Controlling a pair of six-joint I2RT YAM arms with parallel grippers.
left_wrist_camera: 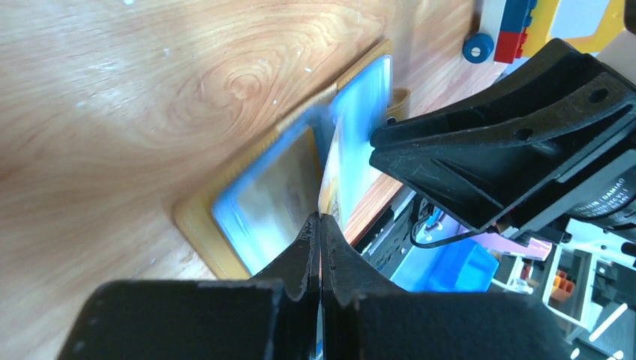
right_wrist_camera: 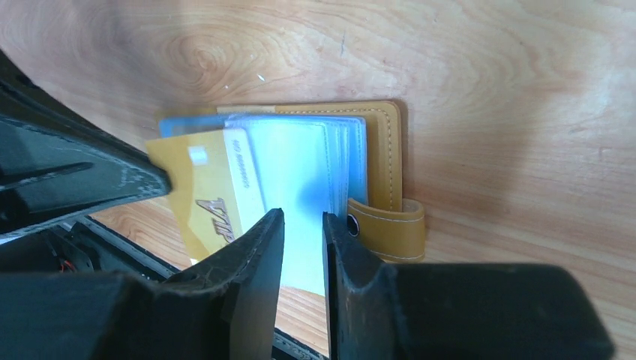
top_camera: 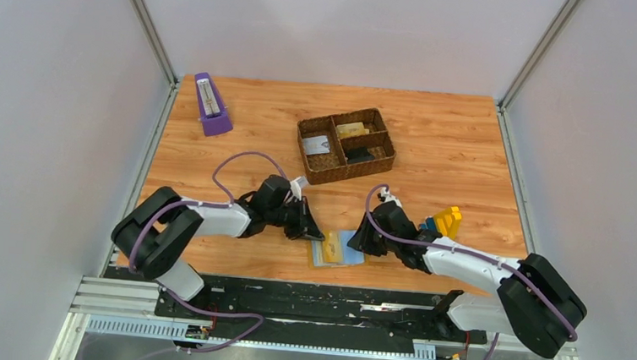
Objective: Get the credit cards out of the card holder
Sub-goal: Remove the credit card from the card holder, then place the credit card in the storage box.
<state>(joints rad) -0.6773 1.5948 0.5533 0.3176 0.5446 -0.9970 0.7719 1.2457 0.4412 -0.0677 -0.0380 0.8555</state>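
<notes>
The card holder (top_camera: pixel 345 256) lies open on the wood near the front edge, mustard-yellow outside (right_wrist_camera: pixel 384 142), with light blue-grey pockets (right_wrist_camera: pixel 304 161) and a small tab (right_wrist_camera: pixel 390 229). My left gripper (top_camera: pixel 311 230) is shut on the edge of a yellow credit card (right_wrist_camera: pixel 199 191), which sticks out of the holder's left side at a slant. In the left wrist view the fingers (left_wrist_camera: pixel 320 221) pinch that card (left_wrist_camera: pixel 331 180) above the holder (left_wrist_camera: pixel 255 191). My right gripper (top_camera: pixel 360 240) sits over the pockets, jaws a little apart (right_wrist_camera: pixel 303 217), with nothing clamped between them.
A brown woven compartment tray (top_camera: pixel 304 149) stands behind the arms, with cards in its sections. A purple metronome (top_camera: pixel 210 105) is at the back left. Yellow and blue toy blocks (top_camera: pixel 443 221) lie just right of my right gripper. The table's front edge is just in front of the holder.
</notes>
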